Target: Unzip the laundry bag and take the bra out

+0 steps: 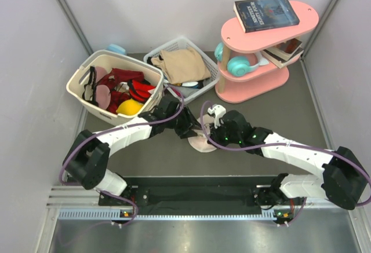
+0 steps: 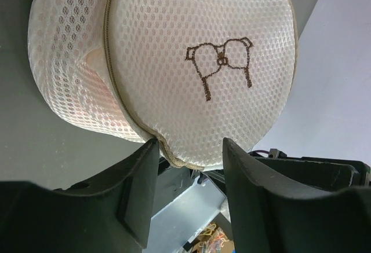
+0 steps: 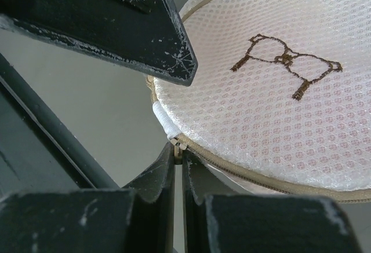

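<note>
The laundry bag, a round cream-pink mesh pouch with a dark bra-shaped logo, is held up above the dark table by my right gripper, between both grippers. My left gripper is open, its fingers either side of the bag's rim; in the top view this gripper sits at the bag's far left. My right gripper is shut on the zip pull, next to a white fabric tab on the tan zip. In the top view this gripper is at the bag's right. The bra is hidden.
A cream plastic basket with red garments stands at the back left. A white wire basket holds tan cloth. A pink shelf at the back right carries a book and teal headphones.
</note>
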`<state>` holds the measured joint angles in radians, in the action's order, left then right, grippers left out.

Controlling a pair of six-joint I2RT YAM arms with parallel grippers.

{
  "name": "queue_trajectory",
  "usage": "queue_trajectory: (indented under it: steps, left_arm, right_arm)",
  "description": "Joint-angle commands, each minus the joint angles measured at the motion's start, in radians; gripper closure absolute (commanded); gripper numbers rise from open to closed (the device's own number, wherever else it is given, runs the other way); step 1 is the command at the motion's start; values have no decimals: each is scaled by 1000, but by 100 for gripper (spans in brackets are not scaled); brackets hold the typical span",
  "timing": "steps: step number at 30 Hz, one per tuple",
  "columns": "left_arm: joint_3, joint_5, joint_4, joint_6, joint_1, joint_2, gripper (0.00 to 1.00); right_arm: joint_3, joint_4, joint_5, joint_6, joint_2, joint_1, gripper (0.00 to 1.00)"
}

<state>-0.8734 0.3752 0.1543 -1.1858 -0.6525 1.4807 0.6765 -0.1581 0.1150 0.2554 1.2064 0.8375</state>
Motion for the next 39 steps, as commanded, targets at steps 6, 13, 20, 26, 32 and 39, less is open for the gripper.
queue_trajectory:
  steps: [6, 13, 20, 26, 32, 39]
  left_arm:
    - [-38, 24, -76, 0, -25, 15, 82]
    - [-38, 13, -73, 11, -26, 13, 100]
    - [-64, -28, 2, 77, -18, -2, 100]
    - [-61, -53, 48, 115, 5, -31, 100]
    - [-45, -65, 77, 141, 25, -56, 100]
    - [-68, -74, 106, 184, 31, -51, 100]
  right_arm:
    - [26, 52, 14, 2, -25, 21, 100]
    - [20, 48, 12, 8, -28, 20, 100]
    - [12, 16, -21, 31, -36, 17, 100]
    - [-11, -23, -57, 44, -71, -24, 100]
    - [-45, -61, -58, 51, -140, -95, 100]
    - [-57, -77, -34, 42, -148, -121, 100]
